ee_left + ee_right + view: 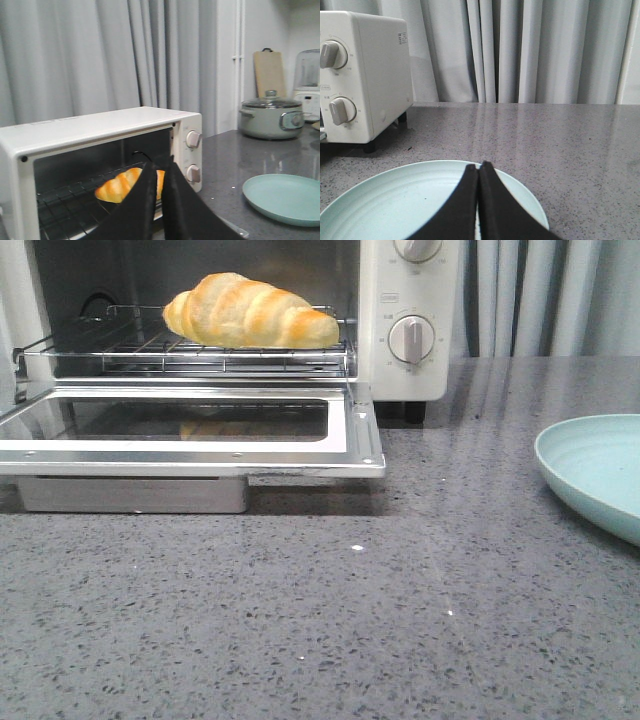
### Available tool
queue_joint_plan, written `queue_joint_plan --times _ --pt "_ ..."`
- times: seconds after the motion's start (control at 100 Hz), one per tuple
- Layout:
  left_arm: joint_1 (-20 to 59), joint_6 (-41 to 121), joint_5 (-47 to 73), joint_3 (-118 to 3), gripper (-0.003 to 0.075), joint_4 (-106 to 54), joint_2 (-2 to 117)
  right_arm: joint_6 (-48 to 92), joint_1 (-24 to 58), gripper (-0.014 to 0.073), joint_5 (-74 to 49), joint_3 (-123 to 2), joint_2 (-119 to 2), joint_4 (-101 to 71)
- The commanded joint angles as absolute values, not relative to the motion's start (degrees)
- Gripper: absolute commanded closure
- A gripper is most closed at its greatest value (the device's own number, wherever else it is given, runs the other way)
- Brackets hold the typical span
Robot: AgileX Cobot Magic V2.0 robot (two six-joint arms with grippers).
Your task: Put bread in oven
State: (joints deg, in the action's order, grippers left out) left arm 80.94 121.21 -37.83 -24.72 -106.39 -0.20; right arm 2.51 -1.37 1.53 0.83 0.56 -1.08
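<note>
The golden bread (250,312) lies on the wire rack (150,352) inside the white oven (410,370), whose glass door (190,425) hangs open and flat. In the left wrist view the bread (116,187) shows on the rack inside the oven (100,130), partly behind my left gripper (159,167), which is shut, empty and back from the oven opening. My right gripper (478,167) is shut and empty above the pale green plate (410,205). Neither gripper shows in the front view.
The pale green plate (598,470) sits at the right of the grey countertop and also shows in the left wrist view (282,197). A green pot (271,117), a cutting board (269,72) and an appliance (309,82) stand at the far end. Grey curtains hang behind.
</note>
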Motion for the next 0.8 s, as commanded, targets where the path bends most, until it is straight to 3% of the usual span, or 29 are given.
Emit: queue_joint_plan --times 0.0,0.31,0.79 --pt "81.7 115.9 -37.2 -25.2 0.0740 -106.5 0.9 3.0 -1.6 0.0638 5.7 1.4 1.9 -1.2" --pt "79.3 113.6 -45.7 -24.6 0.0740 -106.5 0.9 3.0 -1.6 0.0638 5.7 1.4 1.9 -1.2" --pt "55.1 105.9 -44.2 -24.5 0.0740 -106.5 0.9 3.0 -1.6 0.0638 5.7 1.4 1.9 -1.2"
